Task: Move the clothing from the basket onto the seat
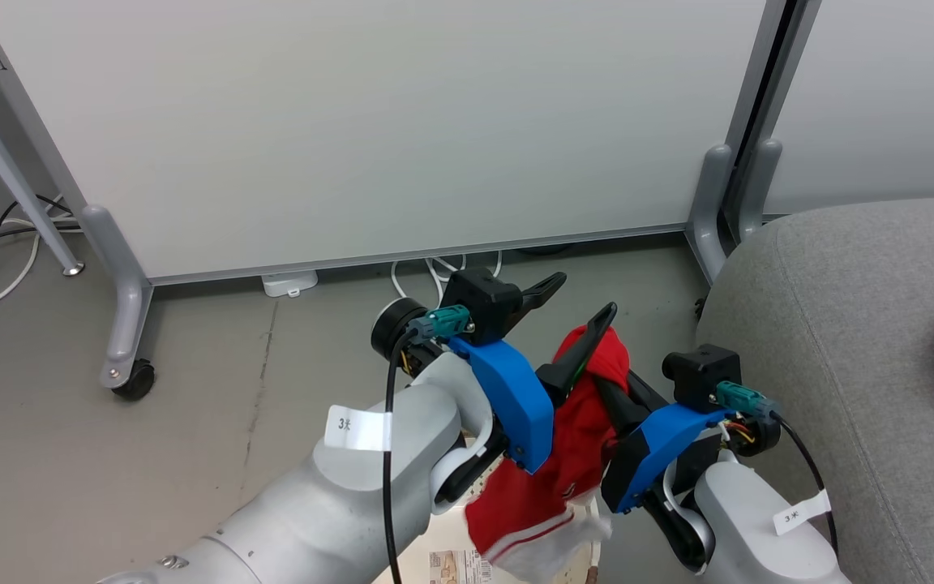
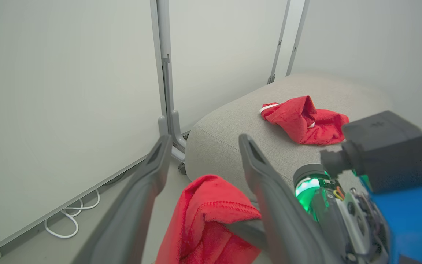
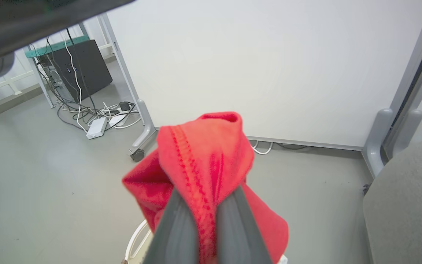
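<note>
Clothing in two places. One red piece (image 1: 572, 454) up in the air, pinched tight between the two dark fingers of the right hand (image 3: 205, 194), hanging down long, with white trim at the bottom. Just under it, a little bit of the cream basket (image 1: 417, 570). Left hand (image 2: 204, 141) right beside it, fingers spread wide apart, closed on nothing, with the top of the red cloth low between them. Then the other red piece (image 2: 306, 121), lying bunched up on top of the big grey seat (image 2: 229, 128), off to the right side. Behind it all, a big white board on wheels (image 1: 370, 122). Grey floor (image 1: 191, 422) below, with white cables (image 1: 432, 276) by the board.
</note>
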`<state>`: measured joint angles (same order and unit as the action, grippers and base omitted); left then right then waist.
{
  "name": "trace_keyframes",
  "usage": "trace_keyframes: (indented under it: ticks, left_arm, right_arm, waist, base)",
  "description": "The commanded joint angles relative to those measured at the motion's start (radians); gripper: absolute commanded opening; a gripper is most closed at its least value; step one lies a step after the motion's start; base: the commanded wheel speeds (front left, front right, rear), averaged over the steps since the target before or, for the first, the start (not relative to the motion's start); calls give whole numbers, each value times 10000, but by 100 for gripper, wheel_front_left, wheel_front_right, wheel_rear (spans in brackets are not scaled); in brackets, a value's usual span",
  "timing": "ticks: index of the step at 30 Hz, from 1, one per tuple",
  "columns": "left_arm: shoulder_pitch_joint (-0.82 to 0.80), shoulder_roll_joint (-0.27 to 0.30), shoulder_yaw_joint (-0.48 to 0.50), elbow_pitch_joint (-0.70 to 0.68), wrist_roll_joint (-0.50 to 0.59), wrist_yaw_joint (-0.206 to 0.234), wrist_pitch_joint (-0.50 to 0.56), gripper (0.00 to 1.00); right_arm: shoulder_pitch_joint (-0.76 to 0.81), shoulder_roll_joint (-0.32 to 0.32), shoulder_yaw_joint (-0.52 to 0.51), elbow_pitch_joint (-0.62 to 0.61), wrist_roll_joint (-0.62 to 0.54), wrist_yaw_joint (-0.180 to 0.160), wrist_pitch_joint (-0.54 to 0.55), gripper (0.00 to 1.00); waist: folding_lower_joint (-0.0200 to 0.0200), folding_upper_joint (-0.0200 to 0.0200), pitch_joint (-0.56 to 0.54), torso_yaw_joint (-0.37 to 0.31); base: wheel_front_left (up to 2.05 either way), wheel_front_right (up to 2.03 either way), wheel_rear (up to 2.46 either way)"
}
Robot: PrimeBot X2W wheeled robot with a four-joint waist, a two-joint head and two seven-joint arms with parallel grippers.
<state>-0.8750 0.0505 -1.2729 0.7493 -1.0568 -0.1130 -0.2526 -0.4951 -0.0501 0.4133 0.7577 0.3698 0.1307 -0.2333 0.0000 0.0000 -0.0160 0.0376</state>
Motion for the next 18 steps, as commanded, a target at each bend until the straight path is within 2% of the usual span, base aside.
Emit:
trace_keyframes:
  ticks: [1,4,11,18]
  left_arm:
    - [195,-1,95,28,94,36,-69,100]
    - [365,84,291,-2,297,75,-127,100]
    - [1278,495,1424,-919,1255,206,-134,100]
    - [2989,1023,3121,-2297,2875,301,-137,100]
  right_arm:
    - [-179,-5,-38,14,66,1,-77,0]
    - [-185,-5,-82,18,62,1,-103,0]
    - [-167,-5,-257,32,-5,1,-152,0]
    - [-105,-5,-467,-65,-7,1,-212,0]
  waist:
    - [0,0,19,-3]
    - [0,0,42,-7]
    - [0,0,97,20]
    - [0,0,161,50]
  base:
    - [0,0,0]
    - [0,0,0]
    - [0,0,0]
    - [0,0,0]
